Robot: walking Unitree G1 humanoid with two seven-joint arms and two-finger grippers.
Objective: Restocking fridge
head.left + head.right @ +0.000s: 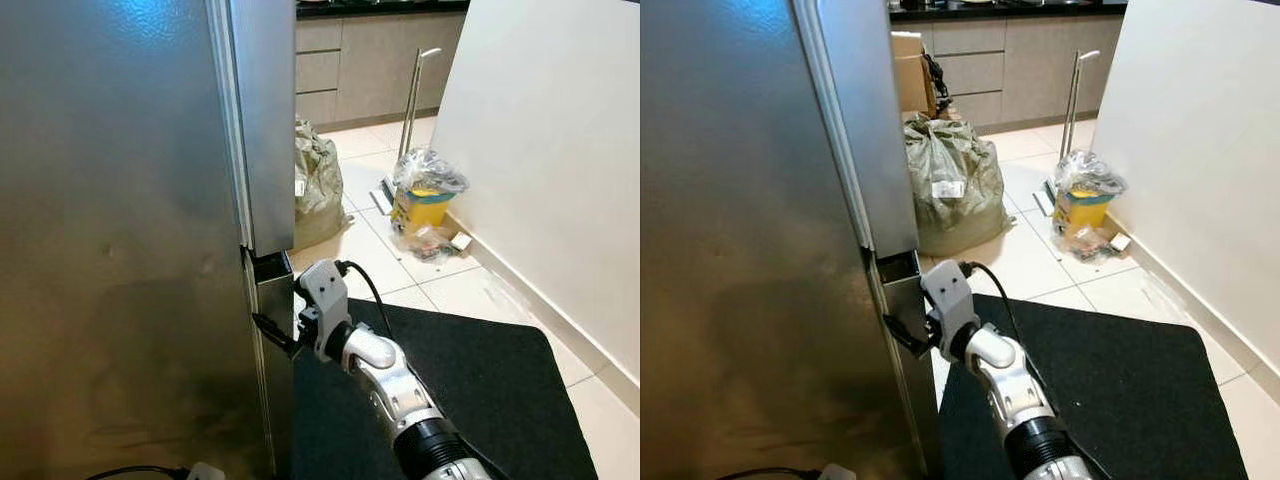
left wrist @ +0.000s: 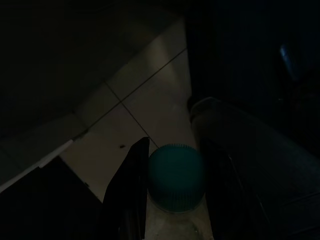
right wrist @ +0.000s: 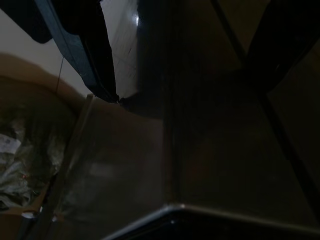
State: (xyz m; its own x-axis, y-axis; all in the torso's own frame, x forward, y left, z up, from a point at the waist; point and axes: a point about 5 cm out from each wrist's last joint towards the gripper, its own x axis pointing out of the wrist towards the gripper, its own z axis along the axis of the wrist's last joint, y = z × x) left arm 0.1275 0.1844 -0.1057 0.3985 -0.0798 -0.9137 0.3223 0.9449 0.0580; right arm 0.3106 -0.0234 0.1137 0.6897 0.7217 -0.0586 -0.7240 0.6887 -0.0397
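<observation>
1. Right arm (image 1: 400, 390) sits closest, reaching forward from the bottom edge toward the fridge (image 1: 120, 240).
2. Right claw (image 1: 272, 333) is at the fridge's side edge, at the seam just below the upper door (image 1: 865, 130); black fingers touch the steel there. Right wrist view shows the fingers spread apart, dark steel between them.
3. Left claw (image 2: 172, 190) is clamped on a bottle with a teal cap (image 2: 175, 175), one finger each side of the cap, tiled floor beyond.
4. Black mat (image 1: 470, 390) lies on the floor under the right arm.
5. Further back: grey-green sack (image 1: 950, 185) just beside the fridge, yellow bin (image 1: 425, 200) with plastic bag near the white wall.
</observation>
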